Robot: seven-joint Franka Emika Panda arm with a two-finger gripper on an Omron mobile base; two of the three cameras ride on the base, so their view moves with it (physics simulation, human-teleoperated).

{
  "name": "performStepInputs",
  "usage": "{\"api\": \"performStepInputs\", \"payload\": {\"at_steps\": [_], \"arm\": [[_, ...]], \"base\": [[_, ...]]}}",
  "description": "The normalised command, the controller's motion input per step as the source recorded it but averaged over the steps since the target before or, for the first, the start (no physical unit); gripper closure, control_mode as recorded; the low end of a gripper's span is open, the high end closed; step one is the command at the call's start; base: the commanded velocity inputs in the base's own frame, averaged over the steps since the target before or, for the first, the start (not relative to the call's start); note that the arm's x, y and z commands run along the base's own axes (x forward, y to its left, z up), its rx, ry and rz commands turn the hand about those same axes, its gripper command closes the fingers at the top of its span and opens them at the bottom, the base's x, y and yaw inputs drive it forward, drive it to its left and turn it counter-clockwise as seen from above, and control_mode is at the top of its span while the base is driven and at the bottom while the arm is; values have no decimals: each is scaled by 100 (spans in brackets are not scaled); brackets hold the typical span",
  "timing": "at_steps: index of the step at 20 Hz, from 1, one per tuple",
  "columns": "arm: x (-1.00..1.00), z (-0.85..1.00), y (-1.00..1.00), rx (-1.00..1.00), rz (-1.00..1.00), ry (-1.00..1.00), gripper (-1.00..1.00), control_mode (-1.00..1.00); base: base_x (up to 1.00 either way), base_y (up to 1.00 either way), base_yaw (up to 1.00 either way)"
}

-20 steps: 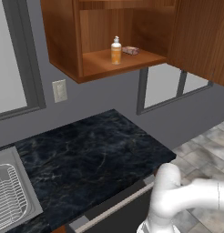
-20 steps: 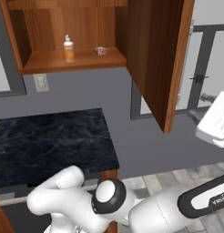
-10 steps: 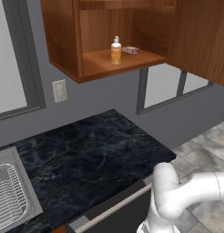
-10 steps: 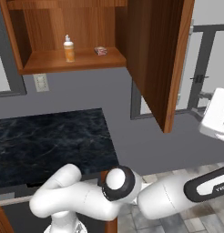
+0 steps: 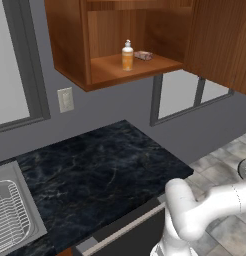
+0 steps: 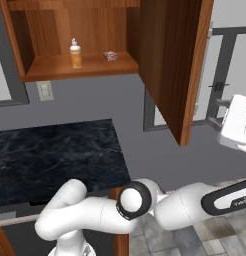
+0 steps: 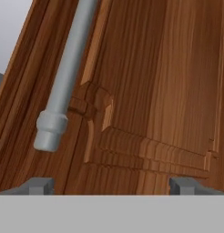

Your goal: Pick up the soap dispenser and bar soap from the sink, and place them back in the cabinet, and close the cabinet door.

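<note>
The orange soap dispenser (image 5: 127, 56) (image 6: 75, 54) stands upright on the lower shelf of the open cabinet (image 5: 70, 45) (image 6: 40, 70). The bar soap (image 5: 143, 55) (image 6: 110, 55) lies just to its right on the same shelf. The cabinet door (image 5: 220, 40) (image 6: 167, 60) is swung wide open. In the hand view its wood face (image 7: 168, 82) is close ahead, with the silver bar handle (image 7: 68, 73) to the upper left. My gripper (image 7: 112, 185) is open and holds nothing. My white hand (image 6: 238, 122) hovers to the right of the door's outer side.
A black marble counter (image 5: 95, 175) (image 6: 55, 150) lies below the cabinet. The sink (image 5: 26, 202) with its wire rack (image 5: 5, 220) is at the counter's far left. A wall outlet (image 5: 66, 99) and grey window frames (image 5: 160, 100) are behind. Tiled floor (image 5: 230, 150) lies to the right.
My arm has swung a little, lifting the hand slightly beside the open door. The soap dispenser, bar soap and door have not moved.
</note>
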Motion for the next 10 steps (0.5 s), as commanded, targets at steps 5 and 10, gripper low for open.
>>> {"api": "performStepInputs", "payload": {"at_steps": [5, 10], "arm": [[0, 0, 32, 0, 0, 0, -100, -100], [0, 0, 36, 0, 0, -1, -100, -100]], "base": [[0, 0, 0], [0, 0, 0]]}}
